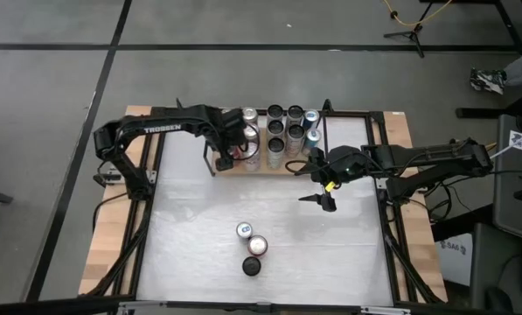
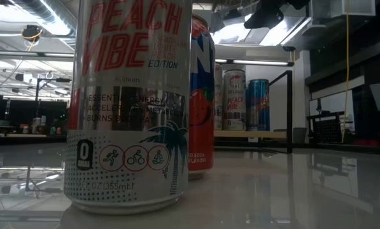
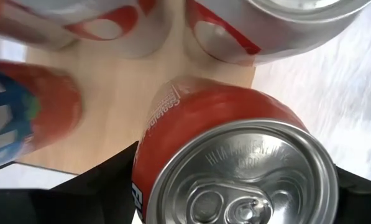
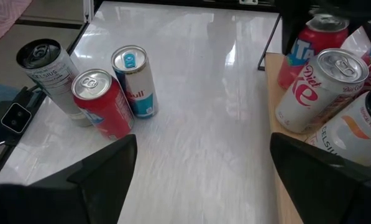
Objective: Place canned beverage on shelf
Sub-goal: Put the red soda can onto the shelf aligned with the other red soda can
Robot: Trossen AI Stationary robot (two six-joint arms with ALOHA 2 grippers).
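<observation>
Fingers on my left gripper (image 3: 235, 186) sit on either side of a red can (image 3: 235, 162), dark tips flanking its body, and I read that as a grip. From above, that gripper (image 1: 234, 144) is at the left end of the shelf (image 1: 297, 168), with the red can over the light-wood board beside other cans.

On the right gripper (image 4: 204, 180) the fingers stand wide apart with nothing between them. From above it (image 1: 323, 194) hovers over the white tabletop (image 1: 199, 236), just in front of the shelf's right end.

I count roughly ten cans (image 1: 278, 131) standing upright on the shelf in tight rows, among them a Diet Coke (image 4: 322, 87) near the front edge.

Three more cans wait in a cluster on the tabletop well in front of the shelf: a blue-and-silver Red Bull (image 4: 135, 81), a red one (image 4: 101, 102) touching it, and a black-topped Celsius (image 4: 48, 74) just beside that.

In the low view the Celsius (image 2: 129, 102) fills about a third of the picture, with the shelf (image 2: 253, 134) far behind.
</observation>
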